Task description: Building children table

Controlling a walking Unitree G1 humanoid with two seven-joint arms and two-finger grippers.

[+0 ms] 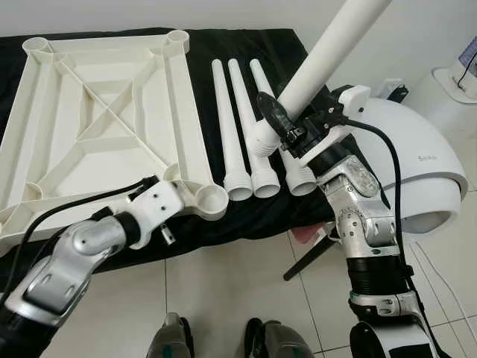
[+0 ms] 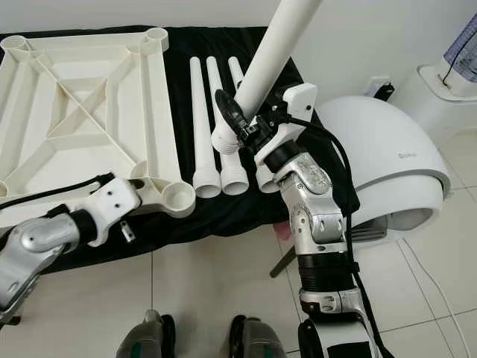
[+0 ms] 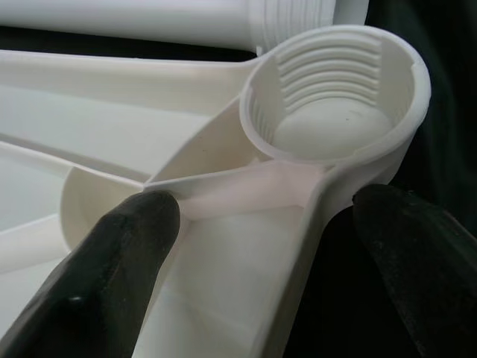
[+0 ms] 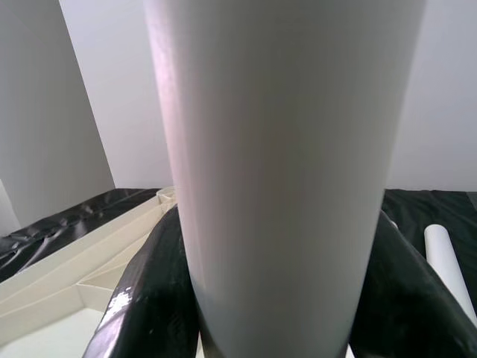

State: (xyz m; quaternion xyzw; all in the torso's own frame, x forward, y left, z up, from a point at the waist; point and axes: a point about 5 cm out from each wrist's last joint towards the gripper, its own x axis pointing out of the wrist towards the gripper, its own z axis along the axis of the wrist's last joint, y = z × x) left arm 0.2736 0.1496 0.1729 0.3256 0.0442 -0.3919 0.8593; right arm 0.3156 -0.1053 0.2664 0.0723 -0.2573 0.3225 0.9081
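The cream tabletop [image 1: 97,112] lies upside down on a black-covered surface [image 1: 246,216], ribs facing up. Its near right corner has a threaded socket [image 3: 339,112]. My left gripper [image 3: 264,212] is open at that corner: one finger [image 3: 127,246] rests inside the frame, the other [image 3: 410,239] outside the edge wall. Three white legs [image 1: 242,127] lie side by side right of the tabletop. My right gripper [image 1: 287,123] is shut on a fourth white leg [image 1: 328,52], held tilted above them, threaded end [image 1: 262,142] pointing down and toward the tabletop.
A large white domed appliance [image 1: 417,164] stands on the tiled floor [image 1: 238,283] to the right, close to my right arm. A small white device [image 1: 456,78] sits at the far right. My feet [image 1: 216,339] are at the surface's front edge.
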